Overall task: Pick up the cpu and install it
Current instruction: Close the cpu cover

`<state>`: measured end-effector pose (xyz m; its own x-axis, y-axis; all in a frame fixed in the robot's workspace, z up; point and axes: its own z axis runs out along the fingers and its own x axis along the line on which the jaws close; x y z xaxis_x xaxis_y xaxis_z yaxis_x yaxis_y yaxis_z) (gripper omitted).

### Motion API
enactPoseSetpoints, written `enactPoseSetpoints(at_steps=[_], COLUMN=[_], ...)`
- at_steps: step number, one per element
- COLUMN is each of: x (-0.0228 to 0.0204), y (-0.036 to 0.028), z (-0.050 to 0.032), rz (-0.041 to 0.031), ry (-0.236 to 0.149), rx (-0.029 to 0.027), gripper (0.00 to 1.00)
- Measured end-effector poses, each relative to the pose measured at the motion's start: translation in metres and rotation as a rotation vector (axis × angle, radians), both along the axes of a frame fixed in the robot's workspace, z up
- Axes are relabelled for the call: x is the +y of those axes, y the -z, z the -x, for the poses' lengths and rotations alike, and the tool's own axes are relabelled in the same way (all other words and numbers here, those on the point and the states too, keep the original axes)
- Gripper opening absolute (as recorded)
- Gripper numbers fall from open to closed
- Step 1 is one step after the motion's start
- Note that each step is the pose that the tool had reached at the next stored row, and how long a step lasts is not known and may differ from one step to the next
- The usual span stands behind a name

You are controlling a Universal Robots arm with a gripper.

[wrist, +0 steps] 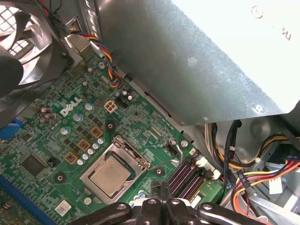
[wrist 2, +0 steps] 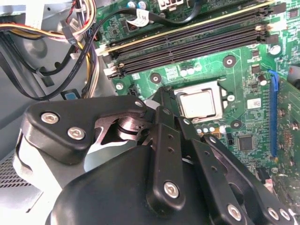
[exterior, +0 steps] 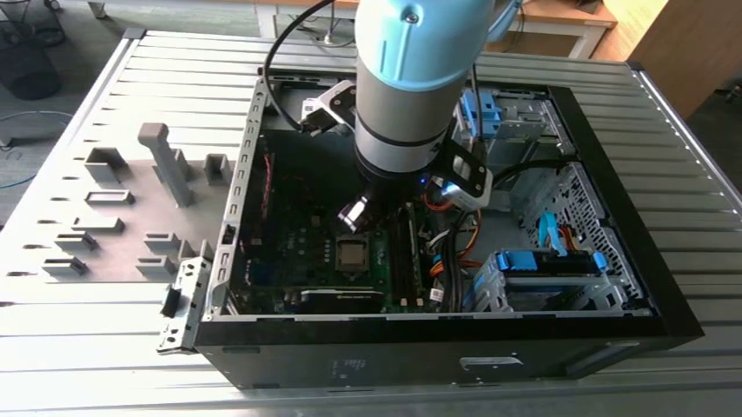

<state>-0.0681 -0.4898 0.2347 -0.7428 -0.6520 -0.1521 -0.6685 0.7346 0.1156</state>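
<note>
The cpu [exterior: 350, 254] [wrist 2: 201, 104] [wrist: 110, 176], a small square chip with a silvery-grey top, lies flat in its socket on the green motherboard [exterior: 295, 243] [wrist: 56, 140] inside the open black computer case [exterior: 440, 326]. The socket's metal frame stands around it. My gripper [exterior: 357, 213] [wrist 2: 161, 96] [wrist: 160, 190] hangs just above the board, beside the socket and a little off the chip. Its black fingers are shut together with nothing between them.
Black memory slots [wrist 2: 187, 40] [wrist: 185, 180] run beside the socket. The grey power supply box [wrist: 187, 56], a fan [wrist: 18, 42] and bundles of coloured cables [wrist 2: 70, 42] [wrist: 262, 173] crowd the case. Grey part holders [exterior: 128, 208] sit outside, at the exterior view's left.
</note>
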Motion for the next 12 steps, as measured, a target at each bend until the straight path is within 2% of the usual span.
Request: enactPoseSetpoints(at_steps=[5,7,9,12], x=[0.0010,0.0012,0.0013,0.0015], y=[0.0021,0.0025,0.0030,0.0035], z=[-0.0004,-0.0006,-0.0006,-0.0006], rz=[-0.0009,-0.0038,-0.0123,-0.0289], ry=[0.000,-0.001,-0.002,-0.003], rx=[0.0001,0.0002,0.0002,0.0002], gripper=[0.11,0.11,0.11,0.11])
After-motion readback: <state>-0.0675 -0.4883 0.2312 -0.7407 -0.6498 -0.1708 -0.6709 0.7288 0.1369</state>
